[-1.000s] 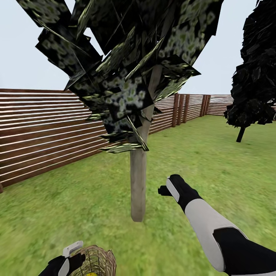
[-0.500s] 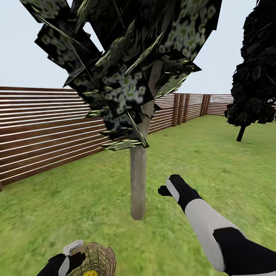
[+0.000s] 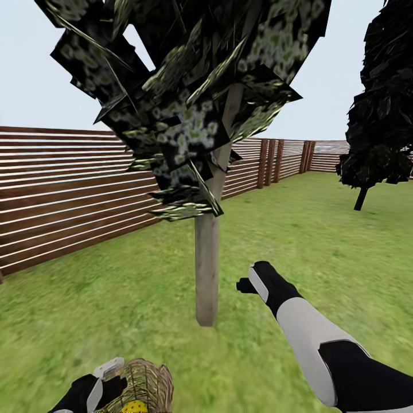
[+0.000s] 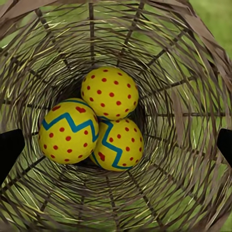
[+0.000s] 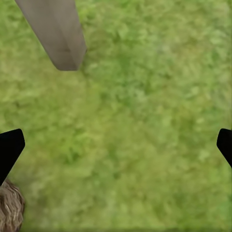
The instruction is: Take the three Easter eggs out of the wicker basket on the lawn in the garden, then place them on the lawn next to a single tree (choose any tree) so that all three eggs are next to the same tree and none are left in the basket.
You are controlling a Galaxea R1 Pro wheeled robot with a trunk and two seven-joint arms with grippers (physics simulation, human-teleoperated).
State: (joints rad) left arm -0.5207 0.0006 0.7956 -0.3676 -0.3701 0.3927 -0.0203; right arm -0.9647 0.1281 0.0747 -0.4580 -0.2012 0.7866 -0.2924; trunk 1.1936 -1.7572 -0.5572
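Observation:
The wicker basket (image 3: 146, 387) stands on the lawn (image 3: 298, 229) at the bottom left of the head view, a short way in front of the tree (image 3: 206, 269). My left gripper (image 3: 106, 378) hangs over its rim. In the left wrist view I look straight down into the basket (image 4: 193, 72) at three Easter eggs: one with red dots (image 4: 110, 92) and two with blue zigzags (image 4: 67, 131) (image 4: 121, 147). The left gripper (image 4: 116, 145) is open and holds nothing. My right gripper (image 3: 246, 285) is open above grass, just right of the trunk (image 5: 58, 34).
A brown slat fence (image 3: 69, 195) runs along the left and the back. An all-black tree (image 3: 378, 115) stands at the far right. Open grass lies around the trunk and to the right. The basket's edge (image 5: 9, 208) shows in the right wrist view.
The whole head view has shifted a little, so the tree and fence sit higher in the picture. More of the basket shows, with a yellow egg inside. The right arm has not moved.

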